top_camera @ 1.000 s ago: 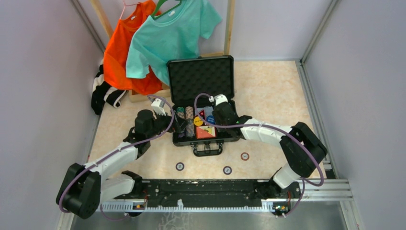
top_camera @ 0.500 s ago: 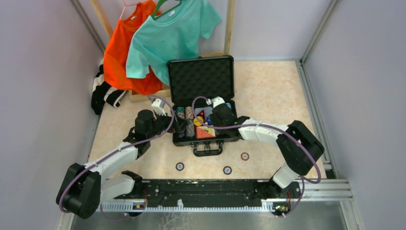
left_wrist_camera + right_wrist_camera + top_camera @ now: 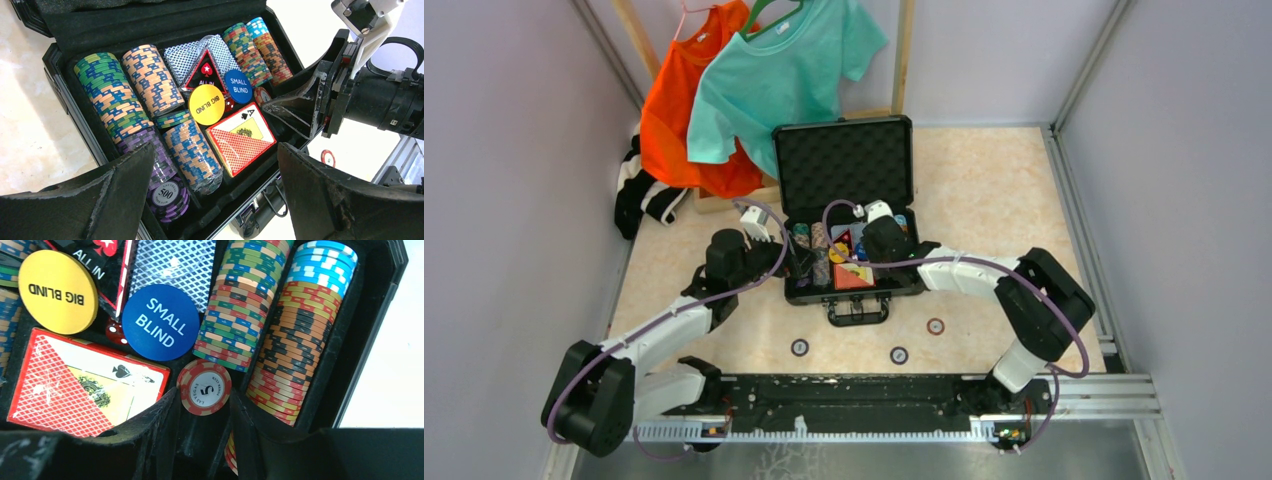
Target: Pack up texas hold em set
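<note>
- Right gripper (image 3: 204, 401): the jaws stand partly apart, with one finger on each side of a red "5" chip (image 3: 205, 387). You cannot tell whether the pads press on the chip or only flank it.
- The red "5" chip sits inside the briefcase (image 3: 844, 160). It is just beside the SMALL BLIND button (image 3: 159, 322), at the near end of a multicoloured chip row (image 3: 240, 305).
- To the left of that chip you will find the red card box (image 3: 85, 380) and the BIG BLIND button (image 3: 57, 290). A red die (image 3: 116, 332) is tucked between the two buttons and the box.
- Left gripper (image 3: 215, 152): the jaws are spread wide with nothing held. It hovers over the near left corner of the briefcase. In its wrist view, a purple "500" chip (image 3: 167, 191) is the nearest of the chips below.
- The briefcase rests mid-table. Its foam-lined lid stands upright at the far side, and its handle (image 3: 858, 312) points toward the arm bases.
- Three loose chips (image 3: 899, 355) lie on the table (image 3: 1004, 200) in front of the handle, well apart from one another.
- Behind the briefcase hang a teal shirt (image 3: 784, 70) and an orange shirt (image 3: 689, 120).
</note>
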Robot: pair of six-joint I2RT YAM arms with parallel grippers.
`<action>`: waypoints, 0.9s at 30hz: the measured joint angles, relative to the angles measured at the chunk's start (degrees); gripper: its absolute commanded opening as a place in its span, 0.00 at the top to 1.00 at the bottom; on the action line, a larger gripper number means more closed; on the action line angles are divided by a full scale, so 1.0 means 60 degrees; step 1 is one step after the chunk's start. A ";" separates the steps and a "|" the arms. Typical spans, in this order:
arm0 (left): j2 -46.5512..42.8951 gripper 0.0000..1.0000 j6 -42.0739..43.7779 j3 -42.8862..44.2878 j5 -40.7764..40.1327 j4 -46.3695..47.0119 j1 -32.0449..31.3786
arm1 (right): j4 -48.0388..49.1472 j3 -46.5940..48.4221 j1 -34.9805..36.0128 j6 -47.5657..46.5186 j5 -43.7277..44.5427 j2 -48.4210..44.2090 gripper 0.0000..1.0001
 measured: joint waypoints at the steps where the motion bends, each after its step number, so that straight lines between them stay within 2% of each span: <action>1: 0.0000 0.03 0.0000 0.0000 0.0000 0.0000 0.0000 | -0.0055 0.0000 0.0000 0.0051 0.0098 0.0000 0.61; 16: 0.0000 0.03 0.0000 0.0000 -0.0004 -0.0138 0.0000 | -0.0433 0.0255 -0.0007 0.0474 0.0535 0.0000 0.62; 27: 0.0000 0.03 0.0004 0.0000 -0.0004 -0.0200 0.0000 | -0.0484 0.0302 0.0022 0.0313 0.0474 -0.0004 0.59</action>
